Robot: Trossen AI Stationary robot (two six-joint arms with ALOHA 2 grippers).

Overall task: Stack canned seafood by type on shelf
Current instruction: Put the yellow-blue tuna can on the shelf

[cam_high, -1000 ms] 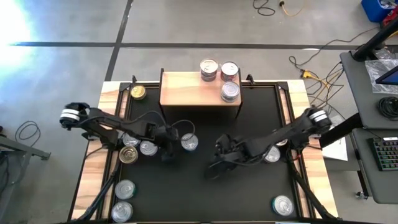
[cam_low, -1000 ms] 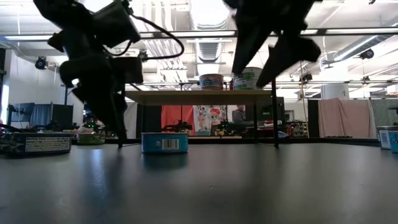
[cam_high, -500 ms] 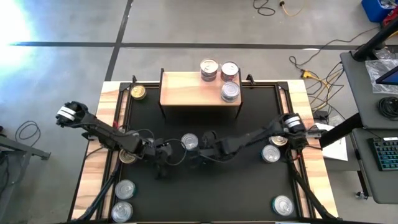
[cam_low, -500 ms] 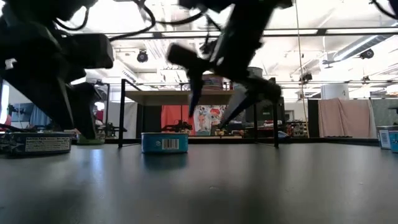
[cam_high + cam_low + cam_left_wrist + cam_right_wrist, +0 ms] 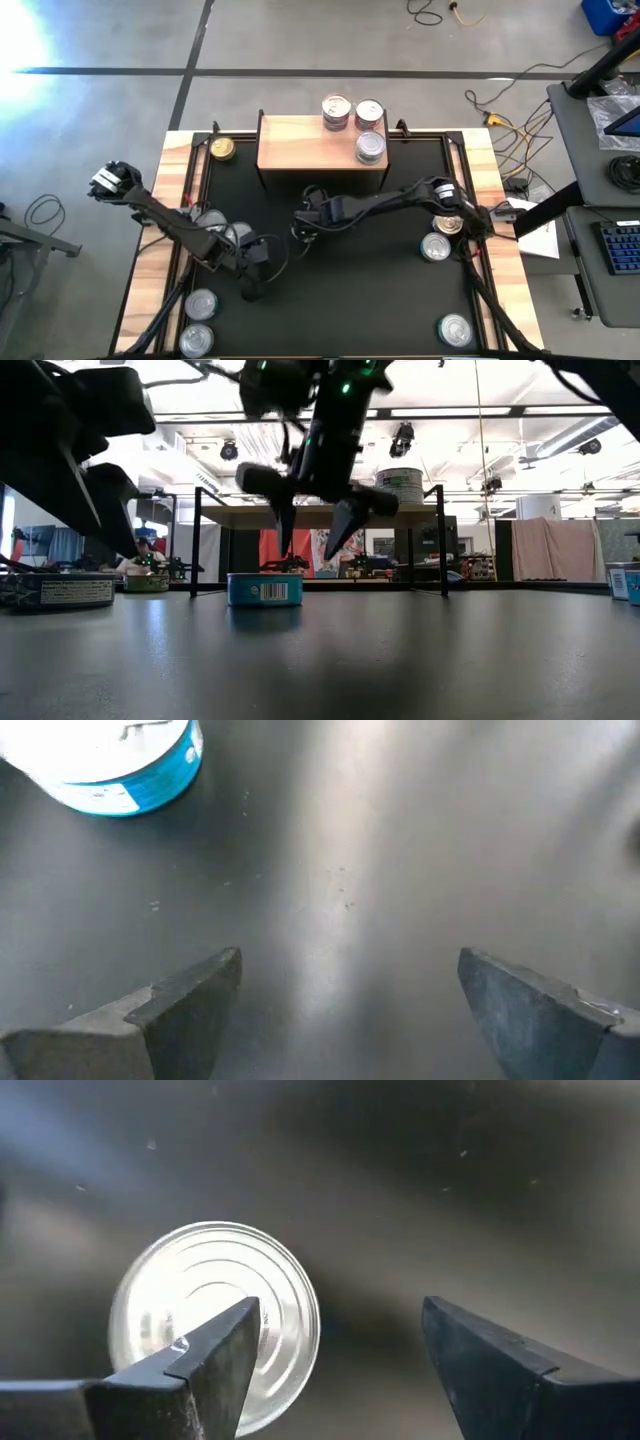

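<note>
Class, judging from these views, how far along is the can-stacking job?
Done: three cans already sit on the shelf. In hand: the right tool hangs open over a blue-labelled can, not yet gripping; the left tool is open and empty. Left: the cans on the mat, like the gold-lidded one.

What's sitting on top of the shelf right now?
Three silver-lidded cans cluster at the right end of the shelf; the rest is bare board. Whether any are stacked cannot be told.

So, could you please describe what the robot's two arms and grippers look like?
Both arms are dark and slim, with loose black cables and a white band near each base. The left gripper and right gripper each have two flat, wedge-shaped dark grey fingers.
</note>
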